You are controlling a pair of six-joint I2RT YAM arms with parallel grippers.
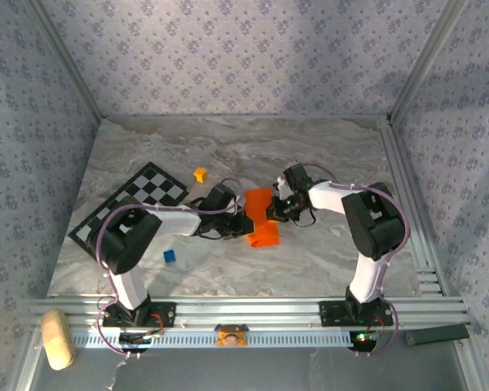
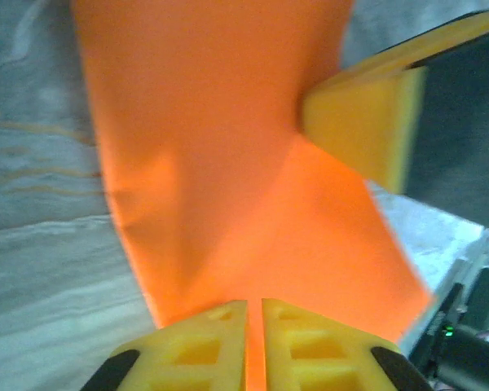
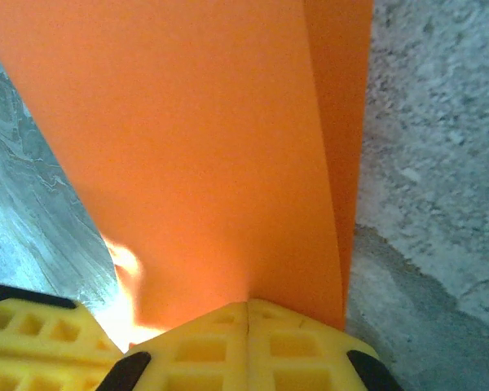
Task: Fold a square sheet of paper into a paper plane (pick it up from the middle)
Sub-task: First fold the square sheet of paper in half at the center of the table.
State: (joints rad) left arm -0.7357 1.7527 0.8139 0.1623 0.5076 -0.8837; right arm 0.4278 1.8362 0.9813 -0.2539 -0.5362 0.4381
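Note:
The square sheet of paper (image 1: 263, 221) is bright orange, folded over on itself and resting on the marble table between the two grippers. My left gripper (image 1: 244, 221) is at its left edge. In the left wrist view its yellow jaws (image 2: 254, 303) stand a narrow slit apart, with the paper (image 2: 220, 155) running through the gap. My right gripper (image 1: 272, 209) is at the paper's right side. Its jaws (image 3: 248, 304) are pressed together on the paper (image 3: 187, 138), whose folded layers rise from the tips. One right finger (image 2: 363, 122) lies against the sheet in the left wrist view.
A black-and-white checkered board (image 1: 134, 204) lies at the left. A small yellow-orange cube (image 1: 200, 173) sits behind the left arm and a small blue cube (image 1: 169, 256) in front of it. Metal rails (image 1: 253, 309) run along the near edge, with a cork-like block (image 1: 57, 338) beyond them.

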